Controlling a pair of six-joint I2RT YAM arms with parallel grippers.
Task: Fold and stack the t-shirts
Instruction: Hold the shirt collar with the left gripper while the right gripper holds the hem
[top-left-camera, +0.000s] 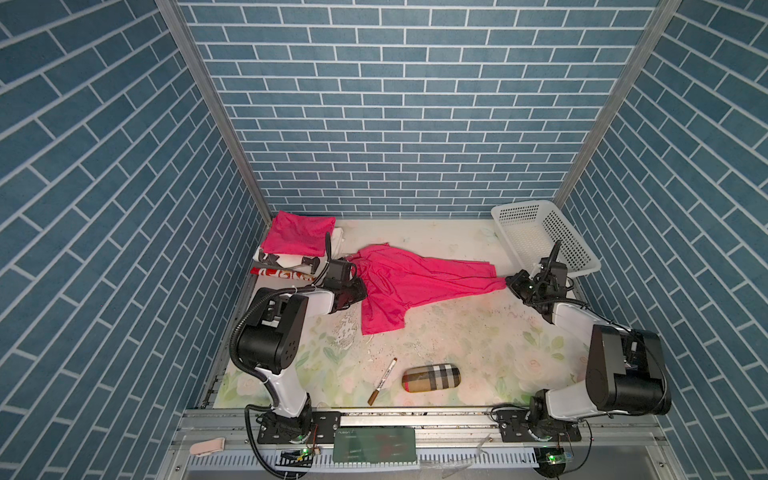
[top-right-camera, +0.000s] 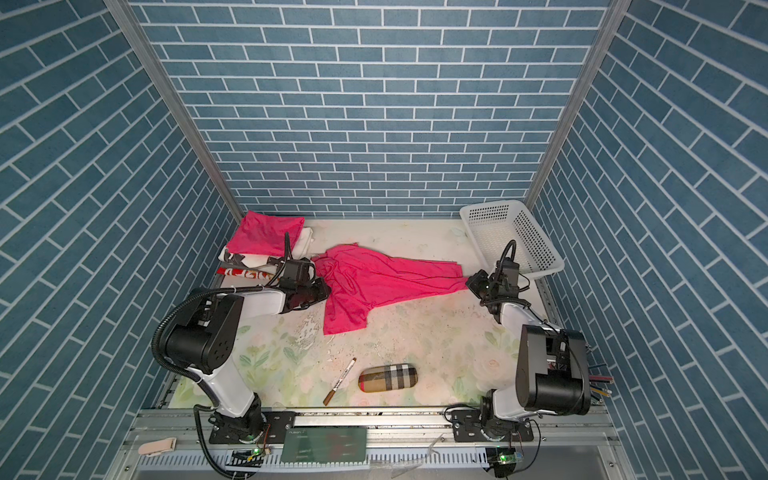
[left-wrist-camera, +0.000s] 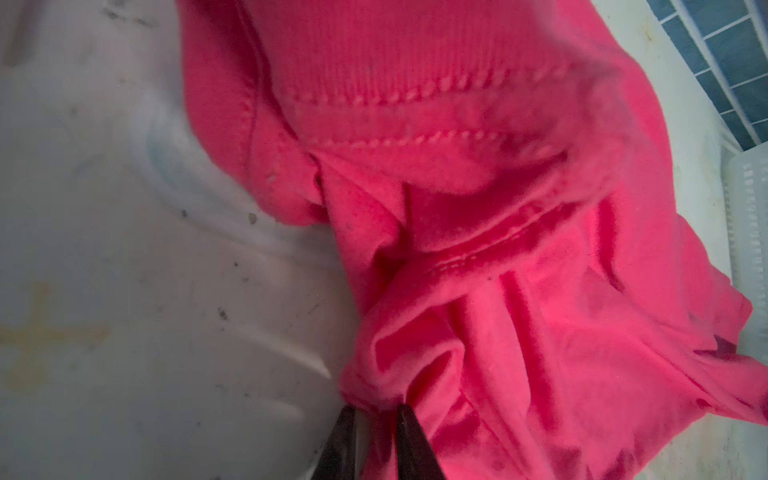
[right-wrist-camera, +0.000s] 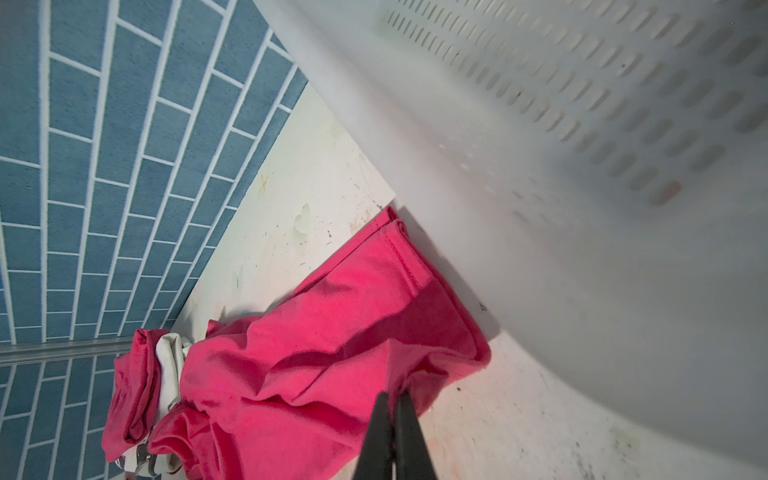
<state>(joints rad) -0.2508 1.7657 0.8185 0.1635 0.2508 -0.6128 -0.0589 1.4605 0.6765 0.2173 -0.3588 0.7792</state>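
A bright pink t-shirt (top-left-camera: 407, 282) (top-right-camera: 374, 282) lies crumpled and stretched across the back of the table between both arms. My left gripper (top-left-camera: 358, 287) (top-right-camera: 323, 291) is at its left end; in the left wrist view the gripper (left-wrist-camera: 376, 409) is still part open at a bunched fold of pink cloth (left-wrist-camera: 478, 249). My right gripper (top-left-camera: 508, 283) (top-right-camera: 469, 283) holds the right end, and in the right wrist view it (right-wrist-camera: 394, 395) is shut on the hem corner (right-wrist-camera: 332, 332). A second, folded pink t-shirt (top-left-camera: 299, 232) (top-right-camera: 266, 232) tops a pile at the back left.
Under the folded t-shirt lie white and red-patterned cloths (top-left-camera: 286, 266). A white perforated basket (top-left-camera: 544, 237) (right-wrist-camera: 582, 124) stands at the back right, close to my right gripper. A plaid case (top-left-camera: 430, 377) and a marker pen (top-left-camera: 382, 380) lie near the front edge.
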